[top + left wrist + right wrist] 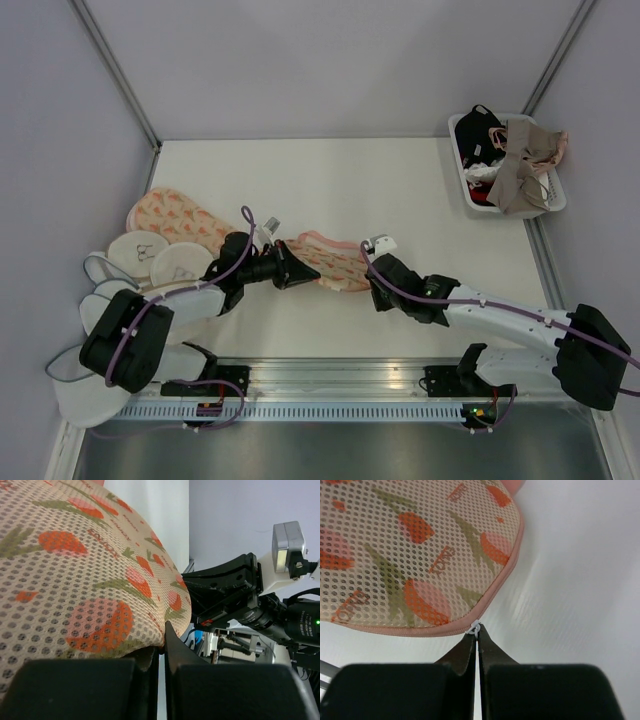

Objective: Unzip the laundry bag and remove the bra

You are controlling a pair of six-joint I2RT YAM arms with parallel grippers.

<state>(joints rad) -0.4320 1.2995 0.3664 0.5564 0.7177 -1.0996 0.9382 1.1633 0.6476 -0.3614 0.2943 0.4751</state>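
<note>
The soft, light mesh laundry bag (325,262) sags between both hands, its fabric edge clamped in the left gripper (161,636), while the right gripper (477,636) pinches the tiny, likely slippery zipper pull (475,627) at its fingertips.

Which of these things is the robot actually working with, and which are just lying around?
In use: laundry bag, its zipper pull, left pincer shut on the bag's edge, right pincer shut on the pull.
Lying about: second printed pouch, white mesh pouches, basket holding a beige garment and black garment.
</note>
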